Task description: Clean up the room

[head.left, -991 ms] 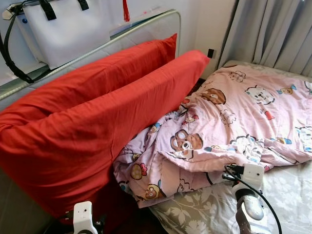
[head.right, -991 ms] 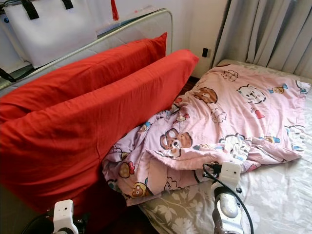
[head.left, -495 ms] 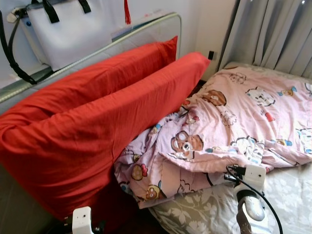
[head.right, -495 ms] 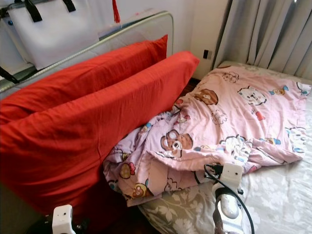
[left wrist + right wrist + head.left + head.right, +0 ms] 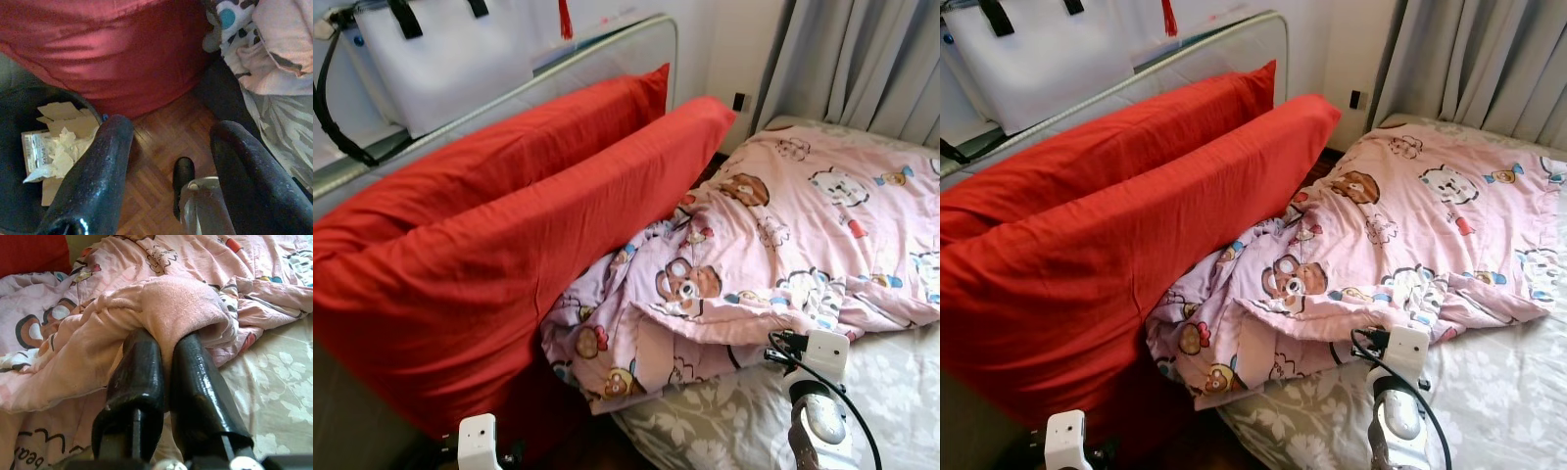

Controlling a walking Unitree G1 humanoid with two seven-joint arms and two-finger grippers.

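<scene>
- Right wrist view: the right gripper (image 5: 164, 340) has its two black fingers (image 5: 139, 367) pressed close together, pinching a fold of the pink cartoon-print quilt (image 5: 166, 303). The fabric bunches over the fingertips.
- From the head camera, the quilt (image 5: 783, 235) lies rumpled across the bed, its near edge folded over and hanging off the mattress corner. It rests against the front of the red pillow.
- The right arm's white wrist (image 5: 822, 357) sits at the quilt's near edge, above the grey floral sheet (image 5: 891, 392).
- One long red pillow, folded double, leans on the headboard (image 5: 607, 44): the front half (image 5: 509, 264) overlaps the back half (image 5: 489, 157).
- A white bag (image 5: 450, 59) with black straps sits on the ledge behind the headboard, beside a red tassel (image 5: 565, 18).
- Grey curtains (image 5: 862, 59) hang beyond the bed's far side. A dark wall socket (image 5: 739, 101) shows between the curtains and the headboard.
- Left wrist view: the left gripper (image 5: 171, 147) hangs low with its fingers (image 5: 105, 166) spread wide apart, nothing between them. Below it is parquet floor (image 5: 156, 142).
- Just beside that gripper stands a dark bin (image 5: 19, 161) holding crumpled paper and wrappers (image 5: 54, 142). The red pillow and quilt edge rise behind it.
- The left arm's white wrist (image 5: 478, 441) shows low, at the foot of the red pillow.
</scene>
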